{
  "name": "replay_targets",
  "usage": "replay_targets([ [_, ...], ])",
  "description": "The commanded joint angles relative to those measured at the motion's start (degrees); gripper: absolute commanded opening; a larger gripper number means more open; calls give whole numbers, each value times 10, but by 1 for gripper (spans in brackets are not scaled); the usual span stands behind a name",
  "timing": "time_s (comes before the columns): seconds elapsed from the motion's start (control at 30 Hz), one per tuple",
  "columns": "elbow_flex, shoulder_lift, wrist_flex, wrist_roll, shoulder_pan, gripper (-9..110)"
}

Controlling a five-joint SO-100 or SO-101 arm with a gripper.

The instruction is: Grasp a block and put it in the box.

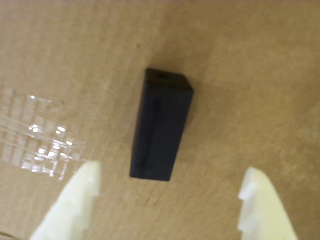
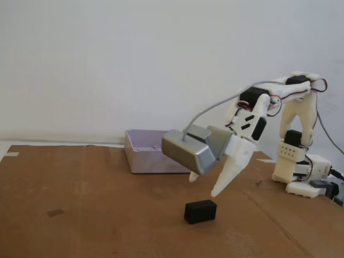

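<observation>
The block lies flat on the cardboard-covered bench, in front of the box and well apart from it. The gripper hangs above the block with its jaws spread wide and nothing between them; in the wrist view the two pale fingertips stand either side of the block, clear of it. The block looks solid, stiff and matte, probably light, so it should take a firm pinch without slipping or giving. It is long and narrow, and its length runs roughly up the wrist view, tilted a little, so the jaws are already placed to close across its narrow width; the long flat sides near the middle seem the best hold, and a small turn of the wrist might square the jaws to them. A small hole shows in the far end face, which matters little for such a grip. Clear tape shines on the cardboard at the left of the wrist view, away from the block. The bench around the block is open, with nothing close by. The box has low walls and sits behind and to the left in the fixed view, so the carry looks short and unobstructed, needing only a modest lift over the near wall.
</observation>
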Motion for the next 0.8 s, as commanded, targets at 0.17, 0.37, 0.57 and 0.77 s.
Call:
replay_targets([
  [0.17, -64, 4, -27, 10, 1, 33],
  [0.37, -64, -2, -27, 21, 0, 33],
  [0.57, -62, -4, -27, 21, 1, 33],
  [0.77, -84, -29, -27, 22, -10, 34],
])
